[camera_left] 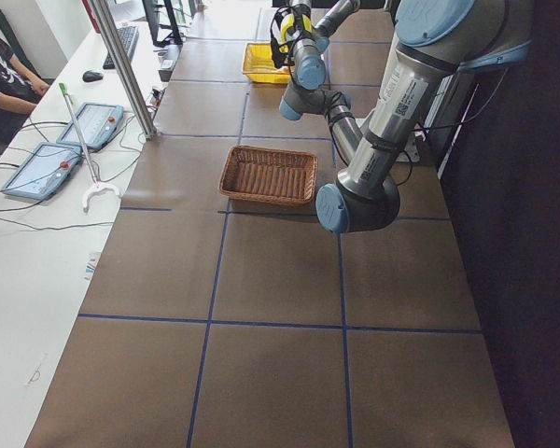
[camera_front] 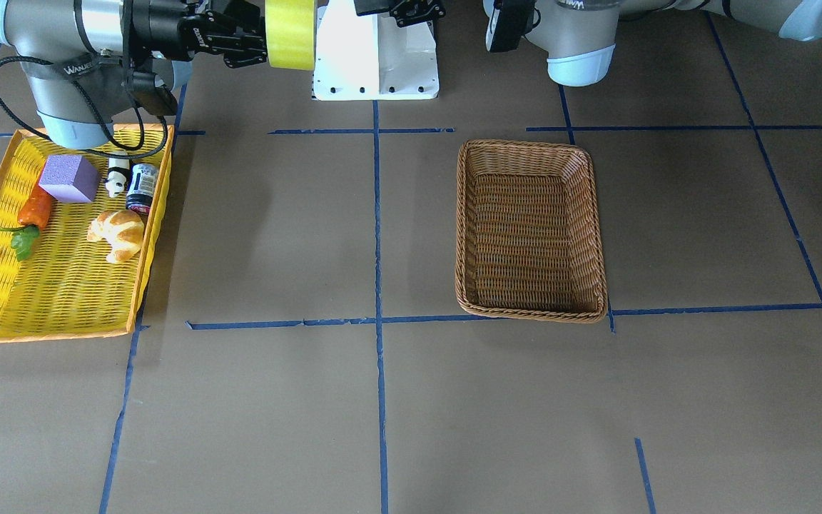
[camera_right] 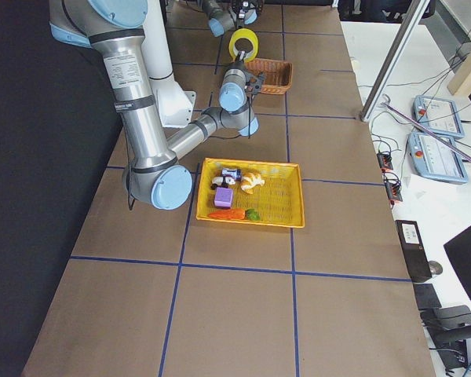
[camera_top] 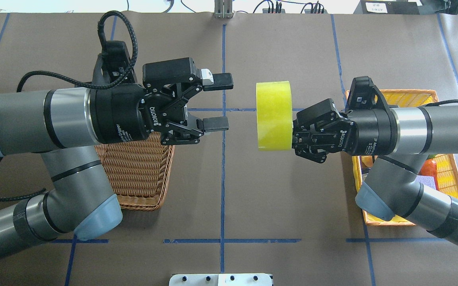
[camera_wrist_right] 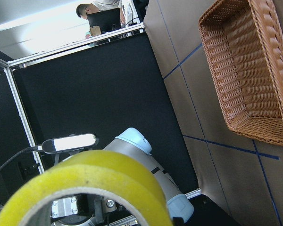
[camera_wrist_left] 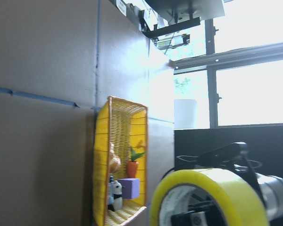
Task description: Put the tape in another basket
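Above the tabletop's (camera_top: pixel 292 206) middle, the right gripper (camera_top: pixel 294 133) holds the tape (camera_top: pixel 273 116) clamped aloft; the left gripper (camera_top: pixel 217 102) faces it, jaws apart. Probably light, rigid, slick-faced: pinch wall through core.

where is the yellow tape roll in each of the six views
Front-facing: tape at the top edge, left of centre.
Overhead: tape just right of centre.
Exterior left: tape far off, top centre.
Exterior right: tape far off, top centre.
Left wrist: tape bottom right.
Right wrist: tape bottom left.
Landmark: the wicker basket, in every view except the left wrist.
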You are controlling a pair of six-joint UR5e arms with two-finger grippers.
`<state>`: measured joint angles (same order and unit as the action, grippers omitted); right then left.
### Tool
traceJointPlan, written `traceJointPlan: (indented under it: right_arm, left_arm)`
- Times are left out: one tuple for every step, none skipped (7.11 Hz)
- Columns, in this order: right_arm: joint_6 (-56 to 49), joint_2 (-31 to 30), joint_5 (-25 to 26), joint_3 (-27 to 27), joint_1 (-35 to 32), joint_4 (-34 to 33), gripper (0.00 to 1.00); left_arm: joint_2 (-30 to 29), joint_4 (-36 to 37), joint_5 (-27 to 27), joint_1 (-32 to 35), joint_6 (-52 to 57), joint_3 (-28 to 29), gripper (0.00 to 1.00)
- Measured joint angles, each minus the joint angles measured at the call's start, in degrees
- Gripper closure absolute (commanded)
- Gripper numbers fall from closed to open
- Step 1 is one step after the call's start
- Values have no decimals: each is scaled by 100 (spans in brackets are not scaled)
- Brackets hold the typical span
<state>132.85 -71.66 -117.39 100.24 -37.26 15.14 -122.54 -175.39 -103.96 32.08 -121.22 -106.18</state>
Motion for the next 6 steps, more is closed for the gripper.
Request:
traceJointPlan:
  right_arm:
    - [-2, 2, 9, -26, 58, 104, 100]
    - [-4, 2, 12, -32, 128, 149, 99]
    - [-7, 27, 18, -32, 218, 166, 99]
    - [-11, 65, 26, -32, 284, 171, 99]
    - [-15, 88, 37, -33, 331, 173, 99]
    - [-22, 98, 64, -40, 372, 171, 99]
  left_arm:
    - [-12, -20, 46, -32, -2, 1, 2]
    - [-31, -27, 97, -52, -2, 16, 2]
    - [-48, -31, 179, -95, -3, 41, 2]
    - [-58, -36, 236, -147, 0, 57, 3]
    - [-63, -38, 261, -193, 1, 66, 5]
    - [-66, -41, 273, -237, 2, 68, 7]
